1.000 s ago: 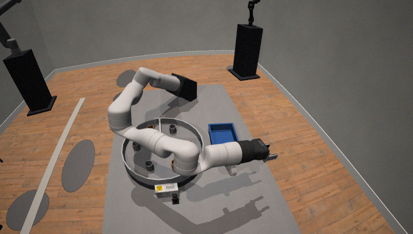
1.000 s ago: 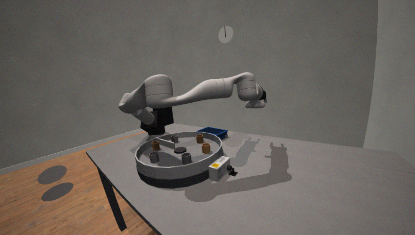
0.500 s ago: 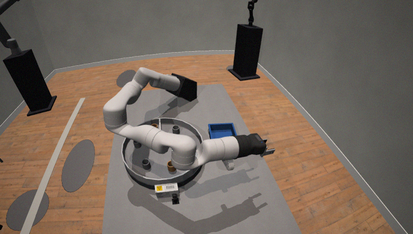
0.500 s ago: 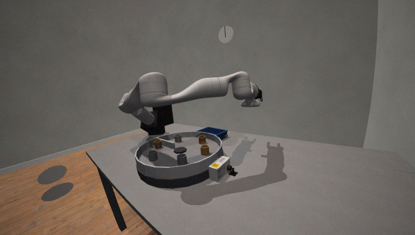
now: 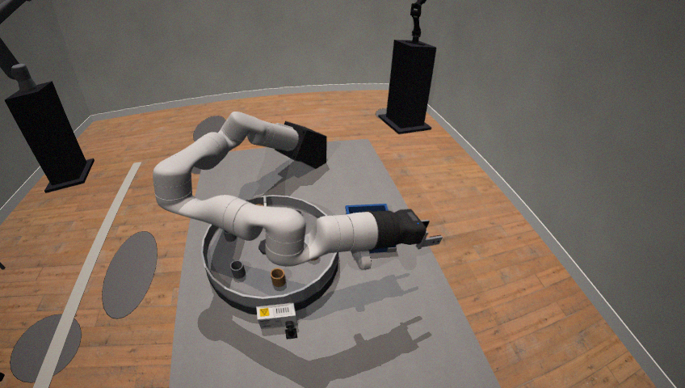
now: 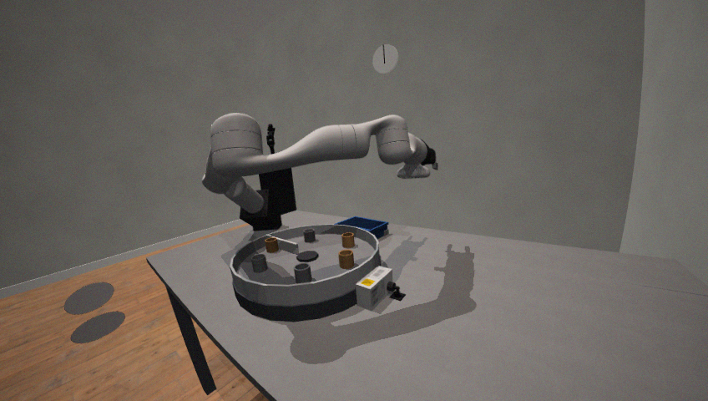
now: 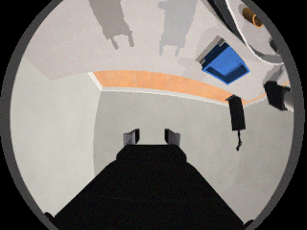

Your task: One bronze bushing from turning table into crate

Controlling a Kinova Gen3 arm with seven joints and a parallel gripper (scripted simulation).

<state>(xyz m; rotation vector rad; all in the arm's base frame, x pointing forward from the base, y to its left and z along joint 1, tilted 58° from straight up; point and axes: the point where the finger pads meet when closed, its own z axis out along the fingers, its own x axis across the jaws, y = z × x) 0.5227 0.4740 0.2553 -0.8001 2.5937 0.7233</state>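
Three bronze bushings stand upright on the turning table (image 5: 314,297) (image 6: 298,292), whose raised wall presumably keeps the parts aboard. The blue crate (image 5: 366,207) (image 6: 386,229) (image 7: 218,62) sits just beside it, seemingly for a short carry; its floor is partly hidden. The gripper (image 5: 434,231) (image 6: 435,165) (image 7: 152,134) hangs in the air, fingers fully spread and holding nothing, probably to leave room for a bushing.

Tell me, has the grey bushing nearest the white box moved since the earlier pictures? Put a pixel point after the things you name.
Yes. In the exterior view, the grey bushing (image 5: 237,272) (image 6: 302,275) has moved left, farther from the white box (image 5: 276,314) (image 6: 367,296), which stays put.
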